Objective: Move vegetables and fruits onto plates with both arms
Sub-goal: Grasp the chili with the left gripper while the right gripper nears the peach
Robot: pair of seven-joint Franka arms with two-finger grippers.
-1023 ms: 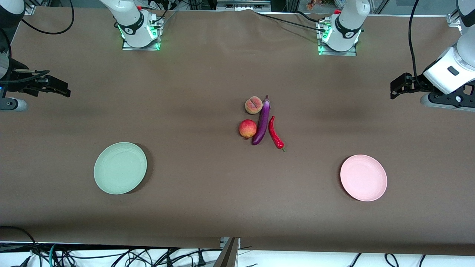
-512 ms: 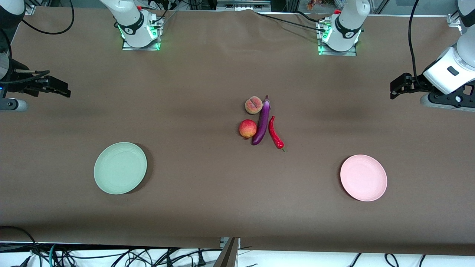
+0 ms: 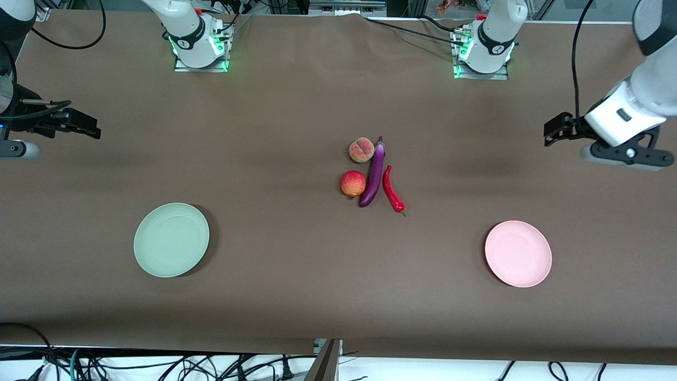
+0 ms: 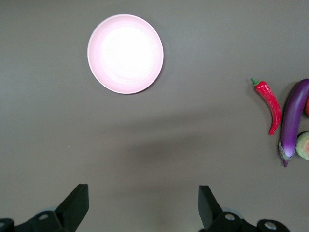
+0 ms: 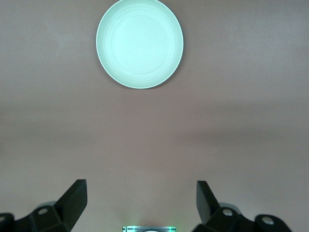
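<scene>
The peach [image 3: 362,150], the red-yellow fruit [image 3: 353,183], the purple eggplant [image 3: 373,173] and the red chili [image 3: 393,190] lie bunched at the table's middle. The mint green plate [image 3: 171,239] sits toward the right arm's end, the pink plate [image 3: 518,254] toward the left arm's end; both are bare. My left gripper [image 3: 552,129] hangs open and empty above bare table at the left arm's end; its wrist view shows its fingers [image 4: 77,205], the pink plate [image 4: 125,53], chili [image 4: 269,101] and eggplant [image 4: 293,121]. My right gripper [image 3: 87,124] is open and empty, waiting at the right arm's end; its wrist view shows the green plate [image 5: 140,43].
The two arm bases [image 3: 198,39] [image 3: 484,45] with green lights stand along the table edge farthest from the front camera. Black cables [image 3: 79,45] trail from the arms. A brown cloth [image 3: 291,286] covers the whole table.
My left arm has shifted a little toward the table's middle and slightly lower in the front view. The right arm and all the objects have not moved.
</scene>
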